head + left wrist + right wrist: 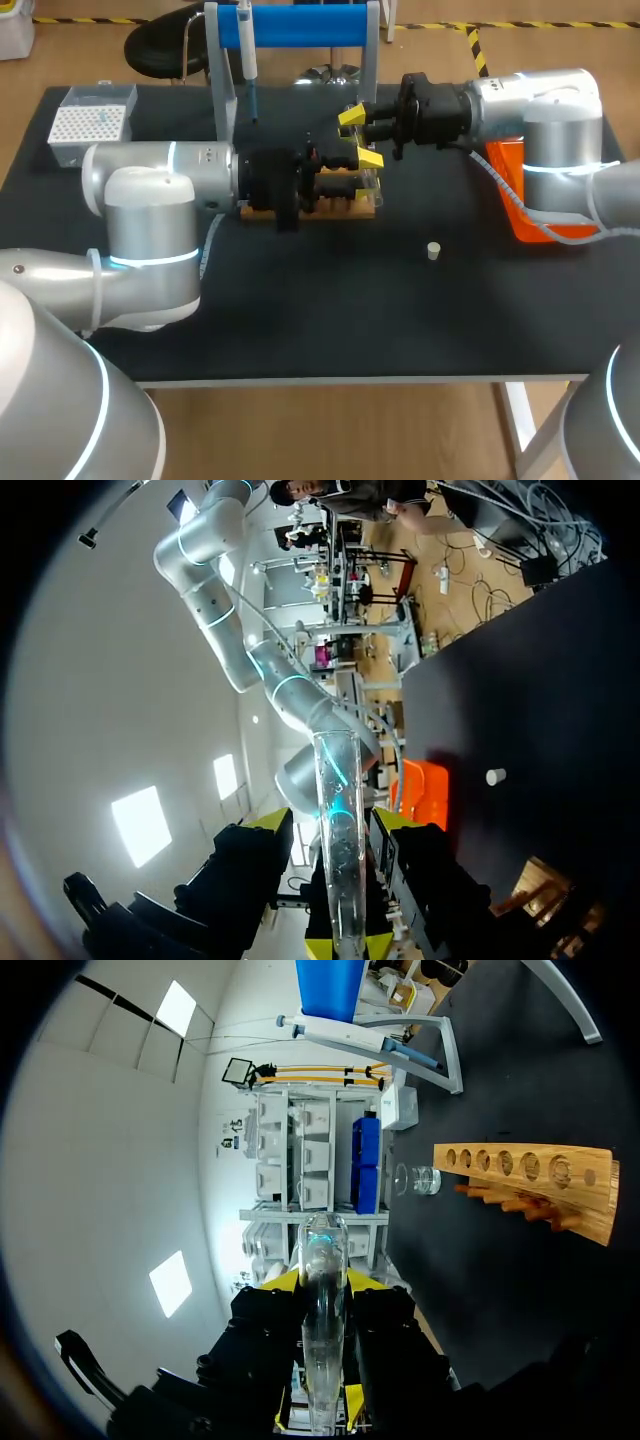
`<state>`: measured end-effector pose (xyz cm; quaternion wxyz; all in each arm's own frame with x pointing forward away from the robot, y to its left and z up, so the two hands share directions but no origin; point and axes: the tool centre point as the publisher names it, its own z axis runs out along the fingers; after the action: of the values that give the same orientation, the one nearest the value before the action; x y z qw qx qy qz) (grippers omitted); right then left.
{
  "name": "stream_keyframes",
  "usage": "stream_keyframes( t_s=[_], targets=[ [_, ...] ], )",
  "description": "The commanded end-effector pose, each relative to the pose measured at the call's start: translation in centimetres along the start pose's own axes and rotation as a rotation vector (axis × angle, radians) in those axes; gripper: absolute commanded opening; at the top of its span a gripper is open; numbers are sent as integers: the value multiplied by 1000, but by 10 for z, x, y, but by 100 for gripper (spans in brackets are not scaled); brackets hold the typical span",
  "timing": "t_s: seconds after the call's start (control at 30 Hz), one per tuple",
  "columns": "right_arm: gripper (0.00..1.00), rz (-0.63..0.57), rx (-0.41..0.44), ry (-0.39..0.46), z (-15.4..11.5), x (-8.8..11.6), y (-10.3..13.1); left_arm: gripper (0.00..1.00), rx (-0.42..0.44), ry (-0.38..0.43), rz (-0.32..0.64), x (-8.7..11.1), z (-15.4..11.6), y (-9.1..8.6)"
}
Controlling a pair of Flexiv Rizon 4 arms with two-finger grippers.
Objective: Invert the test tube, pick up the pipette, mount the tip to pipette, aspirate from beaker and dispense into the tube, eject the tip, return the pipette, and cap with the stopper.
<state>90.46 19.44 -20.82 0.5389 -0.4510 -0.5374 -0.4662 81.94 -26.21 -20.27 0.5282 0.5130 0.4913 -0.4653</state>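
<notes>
Stopper (433,250) on table (400,330), right of rack (356,210)

Black table (300,320). Left arm (150,200) in from left, left claw (338,186) over wooden rack (355,211). Right arm (540,110) in from right, right claw (359,137) close to left claw. Stopper (433,250) alone on table. Pipette (248,60) hangs on blue stand (300,25). Tip box (90,122) back left.

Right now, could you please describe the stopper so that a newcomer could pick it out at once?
On the black table, look to the orange container on the right. The stopper sits alone on the tabletop between it and the wooden rack, nearer the front edge; it is the only small cream plug.
</notes>
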Motion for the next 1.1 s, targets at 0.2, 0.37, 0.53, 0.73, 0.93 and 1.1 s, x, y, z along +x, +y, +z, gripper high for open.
stream_keyframes(
  t_s=[0.2, 0.37, 0.53, 0.73, 0.93, 1.1],
  targets=[
    [0, 0, -1, -3, -1, 1, -1, 46, 4, -2, 0, 1, 2, 0],
    [0, 0, -1, -3, -1, 1, -1, 39, 3, -3, 0, 1, 3, 0],
    [0, 0, -1, -3, -1, 1, -1, 18, 4, -2, 0, 1, 3, 0],
    [0, 0, -1, -3, -1, 1, -1, 0, -1, -4, 0, 2, 2, 1],
    [100, 0, -1, -3, -1, 1, -1, 0, 4, -6, -12, 2, 1, 1],
    [100, 0, -1, -3, -1, 1, -1, 0, 4, -7, -13, 3, 0, 1]
  ],
)
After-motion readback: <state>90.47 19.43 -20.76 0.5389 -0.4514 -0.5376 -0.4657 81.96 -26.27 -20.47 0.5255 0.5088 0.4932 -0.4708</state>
